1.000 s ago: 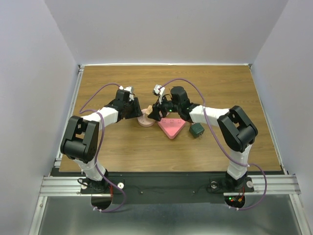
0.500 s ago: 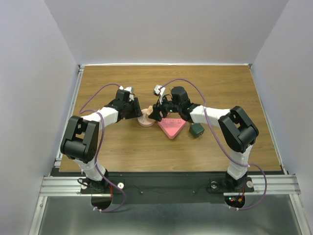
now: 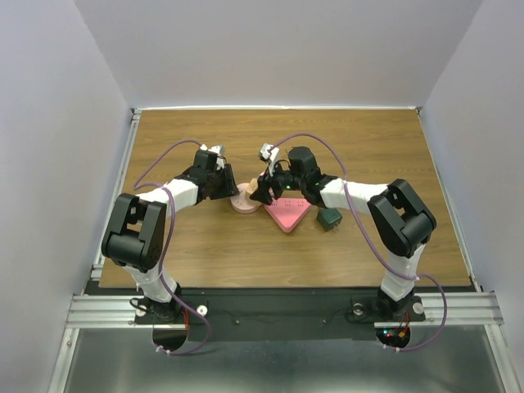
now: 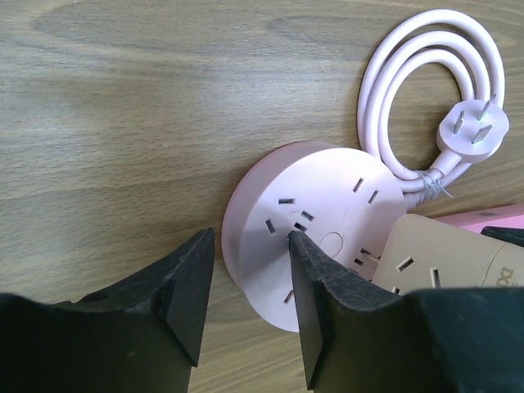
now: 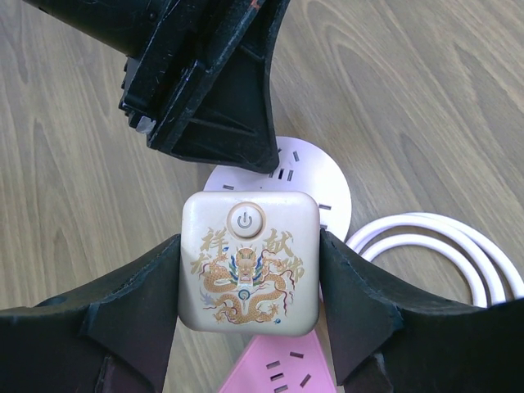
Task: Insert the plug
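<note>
Alignment matters most tbh: right gripper (image 5: pixel 250 278) clamps the plug (image 5: pixel 248 246), round socket (image 5: pixel 327 184) right under it; left gripper (image 4: pixel 248 270), jaws apart, straddles its rim. Lower straight, no tilt.

The right gripper (image 5: pixel 248 278) clamps a cream plug (image 5: pixel 248 262) over the pink socket (image 5: pixel 327 184).

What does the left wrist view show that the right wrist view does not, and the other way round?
Only the left wrist view: the pronged plug at the cord's end, and socket slots on one face of the beige adapter. Only the right wrist view: the adapter's top face with its power button and dragon print, gripped between the right jaws. Both: the round pink socket hub, the coiled cord and the wooden table.
</note>
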Controlling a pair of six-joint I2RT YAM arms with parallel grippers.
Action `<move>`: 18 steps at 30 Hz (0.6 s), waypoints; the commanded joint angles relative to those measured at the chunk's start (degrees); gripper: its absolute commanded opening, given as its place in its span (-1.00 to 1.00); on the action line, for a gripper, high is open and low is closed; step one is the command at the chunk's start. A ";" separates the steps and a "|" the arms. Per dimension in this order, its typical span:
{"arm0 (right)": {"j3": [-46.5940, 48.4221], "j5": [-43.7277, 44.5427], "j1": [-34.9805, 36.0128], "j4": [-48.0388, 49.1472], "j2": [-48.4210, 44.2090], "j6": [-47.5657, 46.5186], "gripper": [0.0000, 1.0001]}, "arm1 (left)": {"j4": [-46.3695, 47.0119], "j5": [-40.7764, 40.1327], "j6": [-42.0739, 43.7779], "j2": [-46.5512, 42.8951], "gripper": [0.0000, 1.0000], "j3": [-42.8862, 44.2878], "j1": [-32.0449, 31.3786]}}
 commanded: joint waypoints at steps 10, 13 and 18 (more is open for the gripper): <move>1.03 0.06 1.04 4.02 -3.05 3.23 -0.99 | -0.13 0.82 0.51 0.49 0.04 0.79 -0.50; 0.86 -0.47 1.04 4.37 -3.05 3.32 -0.99 | -0.22 0.73 0.60 0.40 0.04 0.79 -0.50; 0.50 -0.04 1.13 5.78 -3.14 3.85 -0.99 | -0.22 0.82 0.60 0.67 0.03 0.88 -0.59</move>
